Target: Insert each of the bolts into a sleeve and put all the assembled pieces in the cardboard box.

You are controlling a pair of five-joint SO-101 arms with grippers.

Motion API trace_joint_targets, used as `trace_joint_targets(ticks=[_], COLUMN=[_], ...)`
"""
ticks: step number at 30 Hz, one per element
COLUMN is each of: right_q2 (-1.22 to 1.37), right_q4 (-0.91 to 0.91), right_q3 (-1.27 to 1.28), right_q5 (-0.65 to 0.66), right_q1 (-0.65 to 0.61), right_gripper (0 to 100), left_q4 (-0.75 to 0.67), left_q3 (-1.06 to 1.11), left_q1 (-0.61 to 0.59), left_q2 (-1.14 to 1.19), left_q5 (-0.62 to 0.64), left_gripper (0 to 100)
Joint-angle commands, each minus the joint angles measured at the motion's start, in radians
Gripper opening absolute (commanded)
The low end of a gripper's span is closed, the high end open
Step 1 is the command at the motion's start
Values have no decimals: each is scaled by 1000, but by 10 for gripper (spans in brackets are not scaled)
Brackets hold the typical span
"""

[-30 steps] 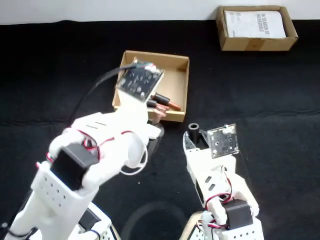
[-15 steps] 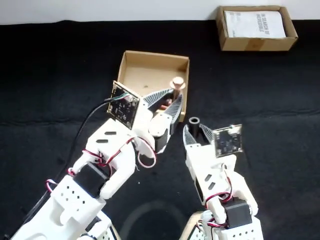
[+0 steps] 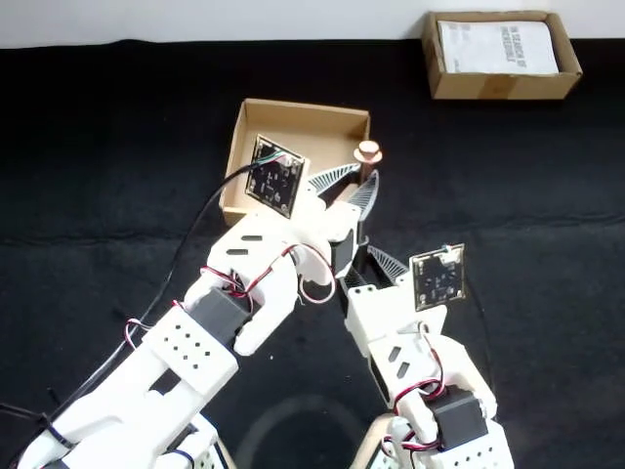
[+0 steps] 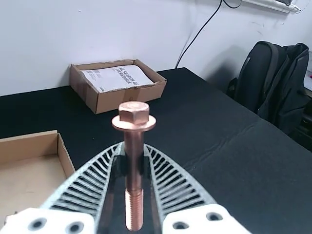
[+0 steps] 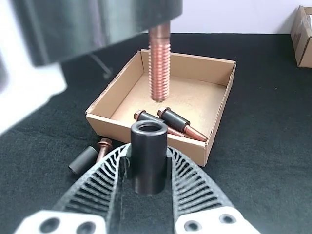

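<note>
Black steel comes first: the sleeve [image 5: 148,134] stands upright, mouth up, with the right gripper [image 5: 148,161] clamped on its sides. Above and a little beyond that mouth hangs the threaded tip of the copper bolt [image 4: 132,165], not yet entered. The left gripper [image 4: 132,148] pinches it by the shank, head up. Whether the tip sits squarely over the bore cannot be told from here, and that is the main risk. If the bolt comes down off-centre, its thread may catch the rim and tip the sleeve in the ribbed fingers [image 5: 192,187], or knock it loose. A slight lean in the bolt would jam it in the same way. On the cloth [image 5: 273,146] a spare sleeve [image 5: 82,161] and spare bolt [image 5: 101,148] lie just beside the box [image 5: 195,66], which holds two assembled pieces [image 5: 175,119]. A dropped part could roll among these or off toward the far box [image 3: 503,86].
</note>
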Motion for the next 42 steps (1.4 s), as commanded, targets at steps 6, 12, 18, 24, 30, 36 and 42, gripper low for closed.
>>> trace_joint_targets(ticks=[6, 12, 18, 24, 30, 36, 42], right_q2=[-8, -8, -8, -8, -8, -8, -8], right_q4=[-22, -45, -70, -67, -70, -70, -71], right_q3=[-18, -16, -15, -13, 27, 28, 28], right_q5=[-9, -9, -9, -9, 31, 32, 34], right_q1=[-4, -2, 7, 8, 8, 10, 70], right_gripper=[7, 7, 7, 7, 7, 7, 7], left_q4=[34, 89, 92, 92, 92, 92, 92], left_q3=[-84, -85, -81, -81, -82, -87, -87], left_q1=[33, 30, 27, 25, 25, 25, 25], left_q2=[-5, -7, -4, -1, -5, -7, -7], left_q5=[15, 78, 78, 74, 74, 74, 74], left_gripper=[8, 8, 8, 8, 8, 8, 8])
